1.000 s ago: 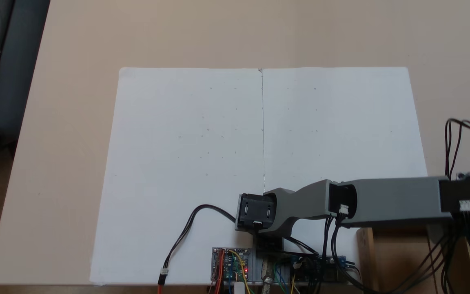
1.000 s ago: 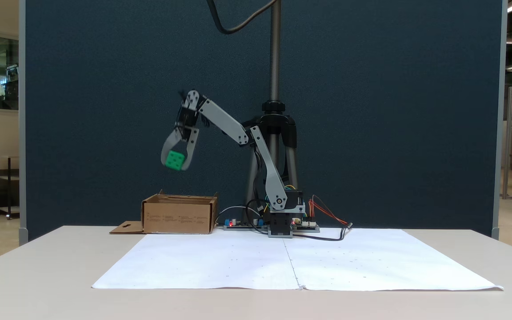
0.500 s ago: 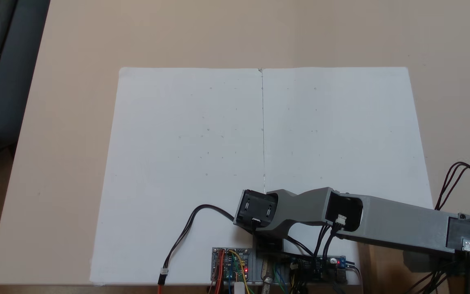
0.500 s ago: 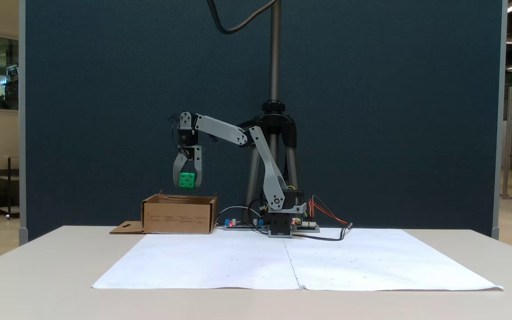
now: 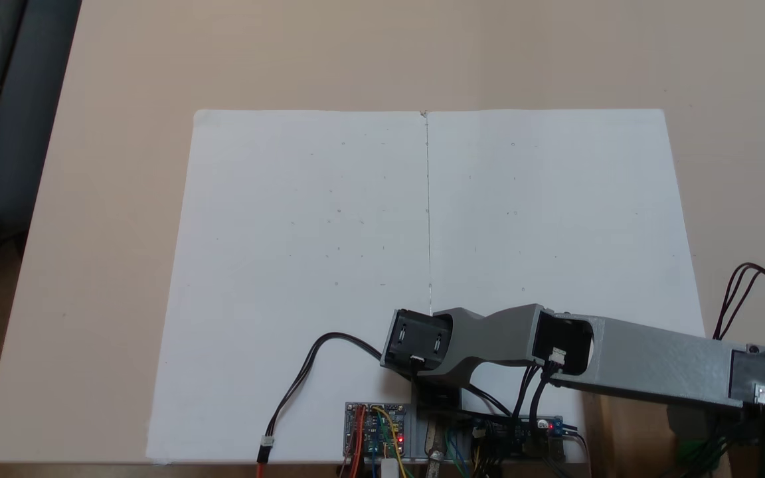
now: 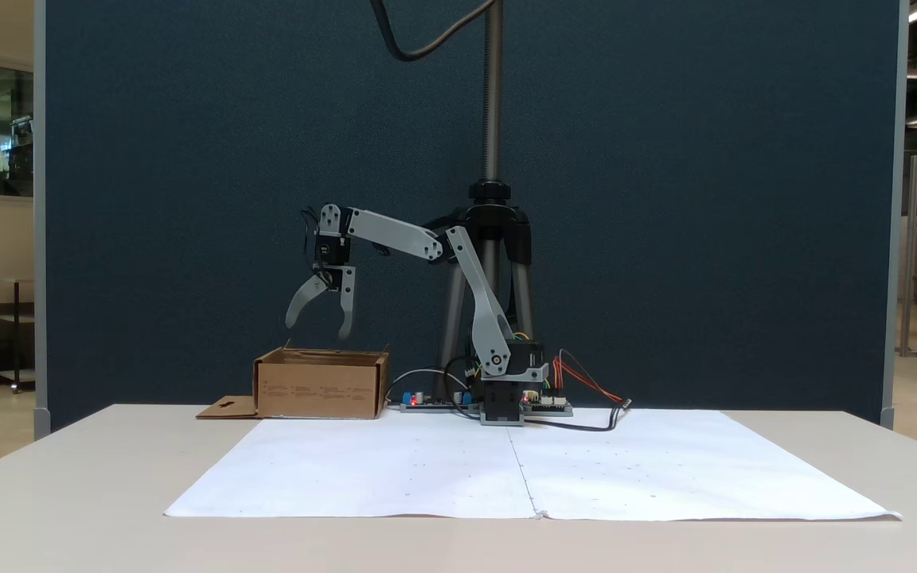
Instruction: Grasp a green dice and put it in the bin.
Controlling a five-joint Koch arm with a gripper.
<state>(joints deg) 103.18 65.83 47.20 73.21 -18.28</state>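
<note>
Gripper (image 6: 317, 329): one, on one grey arm (image 6: 474, 294). Jaws part open, nothing between them, tips pointing down.

Bin (image 6: 319, 391): one, brown cardboard, directly beneath the gripper with a clear gap of air between the tips and the top rim. One flap (image 6: 228, 408) lying flat on the table, on the far side of the bin from the arm's base.

Green dice: one at most, seen as a dim green patch (image 5: 692, 454) under the wrist end of the arm in a fixed view, half hidden by cables; resting place not certain.

White paper (image 6: 427, 469): two halves meeting at one centre seam, spread in front of the arm's base and to the side of the gripper, bare across its far half, every edge well inside the table (image 6: 68, 493) border.

Circuit boards (image 5: 374, 431): two, beside the base, wires trailing, one black cable (image 5: 303, 378) looping onto the paper.

Tripod (image 6: 494, 223): one, behind the arm.
</note>
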